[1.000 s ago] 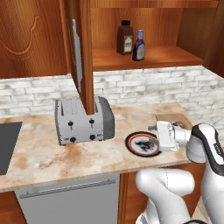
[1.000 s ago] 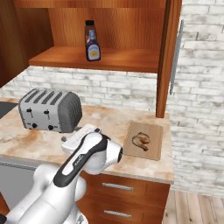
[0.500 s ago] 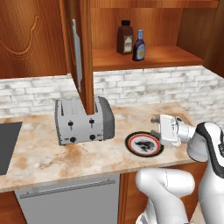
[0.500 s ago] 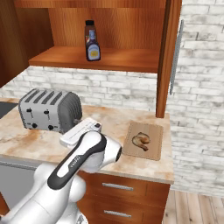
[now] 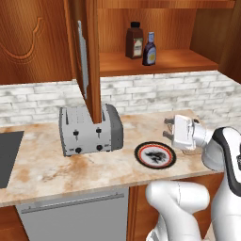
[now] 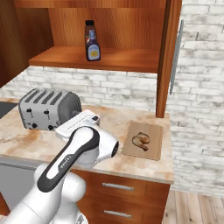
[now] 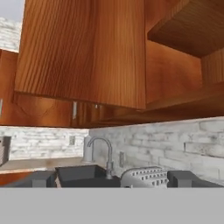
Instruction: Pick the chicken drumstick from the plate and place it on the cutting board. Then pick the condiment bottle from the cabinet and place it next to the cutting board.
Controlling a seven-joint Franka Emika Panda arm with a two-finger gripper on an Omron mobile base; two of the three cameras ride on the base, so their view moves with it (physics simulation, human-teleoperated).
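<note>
The cabinet hangs above the desk, its door swung out edge-on over the toaster. On the inner shelf stand two bottles side by side, the blue-capped condiment bottle just right of a taller brown bottle as seen from the left base view; from the right base view the condiment bottle hides most of the other. The toaster sits on the marbled desk against the brick wall. Right of it, near the front edge, lies the plate, bare. Further right is the cutting board, with the drumstick lying at its middle. The tool hangs above the desk between plate and board, turned sideways toward the toaster, its fingers spread wide and pinching nothing. From the hand view, the two fingertips stand well apart, with a sink faucet and the toaster top beyond them.
</note>
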